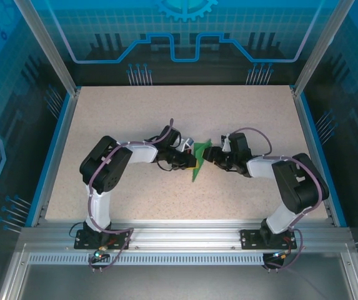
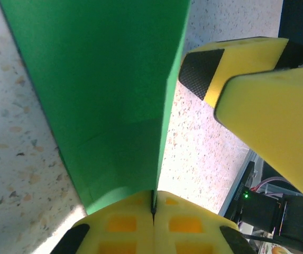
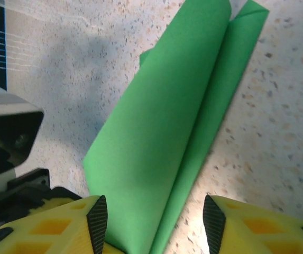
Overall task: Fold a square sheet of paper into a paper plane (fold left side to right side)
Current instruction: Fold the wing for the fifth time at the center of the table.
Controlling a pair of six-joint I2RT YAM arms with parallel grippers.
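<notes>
Centrally, left gripper [image 2: 153, 205] pinched shut on folded green paper [image 2: 103, 95] — right gripper [image 3: 155, 214] jaws apart, straddling its edge.

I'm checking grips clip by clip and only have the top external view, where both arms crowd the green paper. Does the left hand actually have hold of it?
Observer: Yes. In the left wrist view the left hand is shut, with the edge of the green paper pinched in the seam between its fingers.
Reviewer: And the other one?
Observer: Open. In the right wrist view the right hand has its fingers apart, one on either side of the paper's near end.
Reviewer: Is the paper lying flat?
Observer: No. The right wrist view shows it doubled over, with the upper layer bowed rather than pressed down.
</notes>
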